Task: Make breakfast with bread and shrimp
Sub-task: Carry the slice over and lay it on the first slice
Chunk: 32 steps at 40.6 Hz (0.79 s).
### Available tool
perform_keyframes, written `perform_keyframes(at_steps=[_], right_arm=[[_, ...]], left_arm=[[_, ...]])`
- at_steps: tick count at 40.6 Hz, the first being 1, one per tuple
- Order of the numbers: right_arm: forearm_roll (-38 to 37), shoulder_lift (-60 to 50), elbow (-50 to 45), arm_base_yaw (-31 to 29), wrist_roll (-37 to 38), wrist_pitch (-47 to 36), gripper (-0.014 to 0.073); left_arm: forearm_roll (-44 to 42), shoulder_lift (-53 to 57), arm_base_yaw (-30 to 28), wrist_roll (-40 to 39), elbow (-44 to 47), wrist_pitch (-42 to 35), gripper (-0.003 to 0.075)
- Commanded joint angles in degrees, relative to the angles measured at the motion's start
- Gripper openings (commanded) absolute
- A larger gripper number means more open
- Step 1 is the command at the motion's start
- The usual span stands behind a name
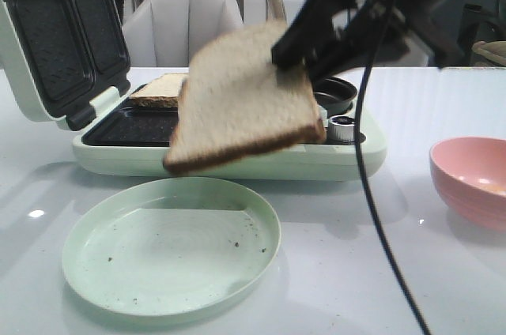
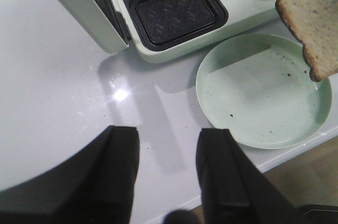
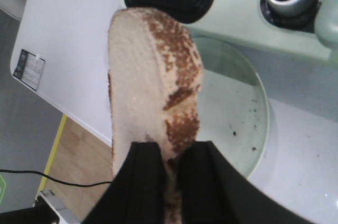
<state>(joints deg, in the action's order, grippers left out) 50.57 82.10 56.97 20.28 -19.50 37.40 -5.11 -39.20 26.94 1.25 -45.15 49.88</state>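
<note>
My right claw [image 3: 168, 155] is clamped on 1 slice of bread [image 1: 245, 98], pinching it by an edge so the slice hangs tilted in the air above the pale green plate [image 1: 95, 264] and in front of the sandwich maker [image 1: 348, 157]; I judge this grip keeps the flat face free so it can be laid down into a cavity. The other slice [image 1: 160, 90] already lies in the maker's far cavity, at about 10 o'clock from the held one, while the near black cavity [image 2: 177, 15] is bare, which I take to be where this slice belongs. The maker's lid [image 1: 59, 43] stands open at 9 o'clock, out of the way of my approach. My left claw [image 2: 166, 166] hovers over bare desk [image 2: 58, 76] with its fingers parted and nothing between them, well apart from the plate at its 2 o'clock. A pink bowl [image 1: 470, 181] sits at 3 o'clock from the plate; I cannot tell what it holds, and I see no shrimp clearly. The desk is glossy white, with a lamp glare. Behind it are a grey chair [image 1: 182, 27] and a dim room.
</note>
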Motion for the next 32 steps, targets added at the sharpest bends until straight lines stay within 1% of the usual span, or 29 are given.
perform_keyframes(at_steps=[1,8,16,25,32], right_arm=[[3.6,-2.3,3.6,0.0,-0.9,-3.0,0.0041],[3.9,1.7,8.9,2.1,-2.2,-7.4,0.0041],[4.5,12.1,18.4,4.5,-2.3,-11.9,0.0041],[4.7,24.2,31.1,5.1,-2.3,-12.4,0.0043],[6.4,31.8,38.4,5.5,-2.3,-11.0,0.0047]], left_arm=[[0.1,-0.1,0.0,-0.5,-1.6,-4.4,0.0328],[0.2,-0.1,0.0,-0.5,-1.6,-5.7,0.0328],[0.2,-0.1,0.0,-0.5,-1.6,-6.0,0.0328],[0.2,-0.1,0.0,-0.5,-1.6,-6.0,0.0328],[0.2,-0.1,0.0,-0.5,-1.6,-6.0,0.0328]])
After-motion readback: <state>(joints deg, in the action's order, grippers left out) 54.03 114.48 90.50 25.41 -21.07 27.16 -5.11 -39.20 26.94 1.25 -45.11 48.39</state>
